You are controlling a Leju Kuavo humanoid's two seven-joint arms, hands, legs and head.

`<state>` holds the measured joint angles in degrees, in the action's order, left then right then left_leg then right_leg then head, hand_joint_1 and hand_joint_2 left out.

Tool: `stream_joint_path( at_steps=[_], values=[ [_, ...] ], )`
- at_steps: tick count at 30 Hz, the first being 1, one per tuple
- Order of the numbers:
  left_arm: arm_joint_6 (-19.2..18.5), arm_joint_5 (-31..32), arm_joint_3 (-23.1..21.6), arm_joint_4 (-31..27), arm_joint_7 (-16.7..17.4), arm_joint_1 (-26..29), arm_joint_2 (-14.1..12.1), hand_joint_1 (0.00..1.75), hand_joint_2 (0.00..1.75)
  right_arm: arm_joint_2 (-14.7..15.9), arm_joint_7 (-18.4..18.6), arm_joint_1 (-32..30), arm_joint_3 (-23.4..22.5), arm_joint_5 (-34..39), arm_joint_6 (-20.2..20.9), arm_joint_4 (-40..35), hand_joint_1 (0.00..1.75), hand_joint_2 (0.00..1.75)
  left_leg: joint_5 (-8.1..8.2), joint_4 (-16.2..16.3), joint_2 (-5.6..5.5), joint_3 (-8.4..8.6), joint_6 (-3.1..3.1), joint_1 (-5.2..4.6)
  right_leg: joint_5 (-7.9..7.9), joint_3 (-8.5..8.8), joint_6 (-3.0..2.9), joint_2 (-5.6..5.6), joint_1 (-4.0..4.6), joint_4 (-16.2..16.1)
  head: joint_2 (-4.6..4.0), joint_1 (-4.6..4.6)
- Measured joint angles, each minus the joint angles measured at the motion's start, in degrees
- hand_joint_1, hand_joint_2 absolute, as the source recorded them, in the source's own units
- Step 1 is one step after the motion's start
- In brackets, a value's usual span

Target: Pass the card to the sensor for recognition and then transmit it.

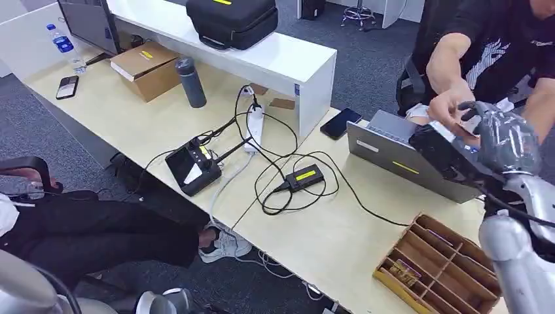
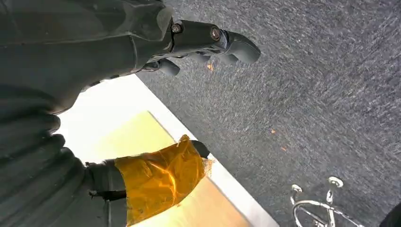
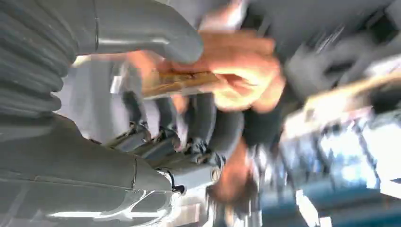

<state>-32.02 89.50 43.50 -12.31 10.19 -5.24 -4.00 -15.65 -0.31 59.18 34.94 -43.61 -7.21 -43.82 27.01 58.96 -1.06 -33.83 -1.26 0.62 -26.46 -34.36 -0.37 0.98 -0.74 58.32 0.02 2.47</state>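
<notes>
- The right hand (image 1: 501, 134) is reaching out over the far right of the table (image 1: 327, 242), raised beside a grey laptop (image 1: 409, 157).
- A card (image 3: 182, 81) is lying edge-on between its thumb (image 3: 151, 29) and darker fingers (image 3: 208, 116); the blur is hiding whether the hand is actually gripping it.
- A person's hand (image 1: 451, 108) is meeting the right hand from the far side, fingers closing on the same card.
- The sensor (image 1: 195, 169), a black device with a small screen, is sitting well to the left of the right hand.
- The left hand (image 2: 208, 45) is hanging over grey carpet, fingers extended, holding nothing.
</notes>
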Motion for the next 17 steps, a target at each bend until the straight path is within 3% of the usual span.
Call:
stream_joint_path(
  at_steps=[4,8,13,17],
  values=[
    [-0.09,-0.39,0.00,0.00,-0.02,0.11,0.00,0.00,1.75,-0.04,-2.83,-1.00,-3.43,6.66,1.81,0.90,0.00,1.75,0.00,0.01,-0.01,0.00,0.00,0.00,0.00,0.00,0.00,-0.02,0.00,-0.01,0.00,0.00],
    [0.31,-1.16,0.00,0.00,-0.68,0.49,-0.04,0.00,1.75,1.70,-6.68,-3.98,-5.55,8.94,-1.00,-0.58,0.00,1.75,0.01,0.02,-0.04,0.00,0.00,0.00,0.00,0.01,0.00,-0.03,0.00,-0.05,0.00,0.00],
    [1.05,-2.89,0.00,0.00,-1.18,1.45,-0.04,0.00,1.75,6.56,-11.08,-14.45,-6.27,13.08,-4.53,-12.43,0.00,1.75,0.10,0.03,-0.05,0.00,0.08,-0.01,-0.04,0.03,0.05,-0.05,0.00,-0.13,0.00,0.00],
    [1.38,-4.37,0.31,0.00,-1.36,2.25,-0.04,0.00,1.75,11.10,-16.57,-26.73,-7.47,20.46,-3.78,-24.87,0.00,1.75,0.22,0.03,-0.12,0.02,0.13,-0.01,-0.16,0.07,0.17,-0.08,0.00,-0.19,0.00,0.00]
  ],
)
